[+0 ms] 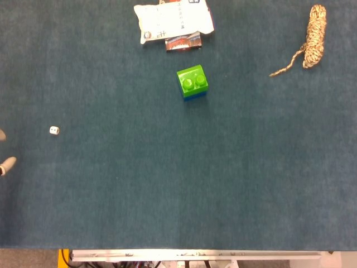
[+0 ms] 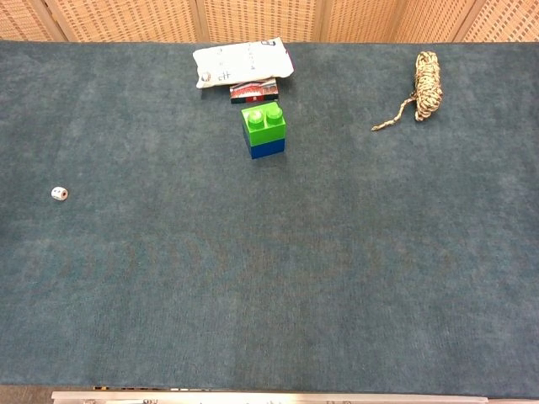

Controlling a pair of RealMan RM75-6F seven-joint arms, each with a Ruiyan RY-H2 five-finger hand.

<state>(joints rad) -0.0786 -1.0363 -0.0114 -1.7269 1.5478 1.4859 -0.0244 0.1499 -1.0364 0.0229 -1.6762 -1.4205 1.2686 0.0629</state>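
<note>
Only two pale fingertips (image 1: 6, 165) of my left hand (image 1: 4, 162) show, poking in at the left edge of the head view; they are apart with nothing between them. The nearest thing is a small white die (image 1: 54, 130), up and to their right, not touched; it also lies at the left in the chest view as the die (image 2: 59, 193). A green brick stacked on a blue brick (image 1: 192, 82) stands in the upper middle, seen from the chest as the same stack (image 2: 264, 130). My right hand is in neither view.
A white printed packet (image 1: 173, 19) lies on a small red packet (image 1: 182, 43) at the far edge, just behind the bricks. A coiled tan rope (image 1: 312, 42) lies at the far right. The blue-green cloth table (image 1: 167, 178) ends at a metal front edge.
</note>
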